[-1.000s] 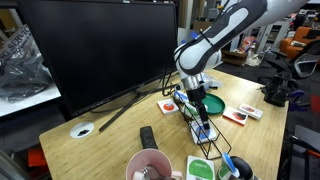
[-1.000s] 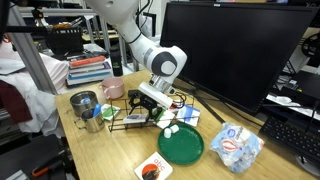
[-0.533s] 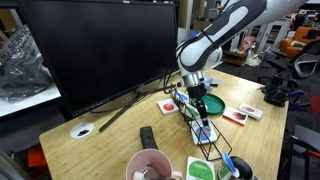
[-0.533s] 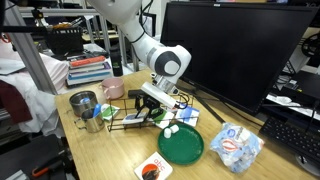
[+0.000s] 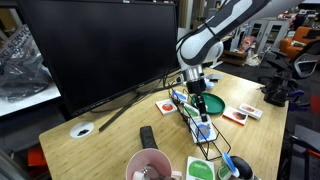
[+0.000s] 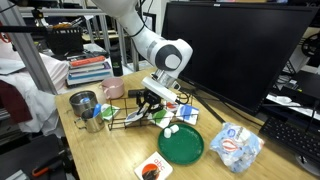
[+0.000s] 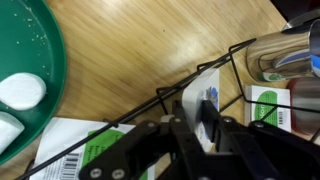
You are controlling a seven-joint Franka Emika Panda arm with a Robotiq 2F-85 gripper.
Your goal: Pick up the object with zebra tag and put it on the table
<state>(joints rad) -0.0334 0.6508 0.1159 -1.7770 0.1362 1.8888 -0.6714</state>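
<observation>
Wrist view: gripper [image 7: 207, 122] was clenched on the object with zebra tag [image 7: 207, 104], a small white and blue block pinched between both fingers and still inside the black wire rack [image 7: 190, 76]. Green dish [image 7: 25, 70] lay to the left on the table [image 7: 150, 40], with a metal cup [image 7: 285, 50] at the far right. In both exterior views the gripper reached into the rack, near the dish, in front of the dark monitor [image 5: 95, 50].
</observation>
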